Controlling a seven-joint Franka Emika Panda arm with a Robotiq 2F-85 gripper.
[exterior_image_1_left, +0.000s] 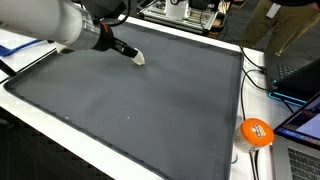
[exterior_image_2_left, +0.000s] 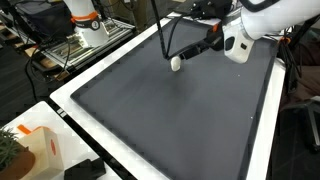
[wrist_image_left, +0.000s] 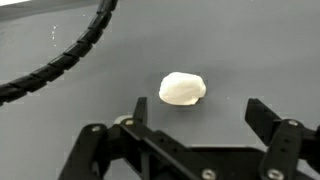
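A small white lump (wrist_image_left: 183, 88) lies on a dark grey mat (wrist_image_left: 60, 120). It also shows in both exterior views (exterior_image_1_left: 139, 59) (exterior_image_2_left: 176, 63), in the far part of the mat (exterior_image_1_left: 140, 110) (exterior_image_2_left: 170, 120). My gripper (wrist_image_left: 198, 112) is open and empty, and its two black fingers stand apart just short of the lump. In both exterior views the gripper (exterior_image_1_left: 126, 51) (exterior_image_2_left: 193, 53) hangs well above the mat, still short of the lump. No fingertip touches it.
A black ribbed cable (wrist_image_left: 70, 55) hangs from the arm over the mat (exterior_image_2_left: 163, 35). An orange round object (exterior_image_1_left: 256, 132) and cables lie off the mat's edge by a laptop (exterior_image_1_left: 300, 75). A light box (exterior_image_2_left: 38, 150) stands at a table corner. A person (exterior_image_1_left: 285, 25) stands behind the table.
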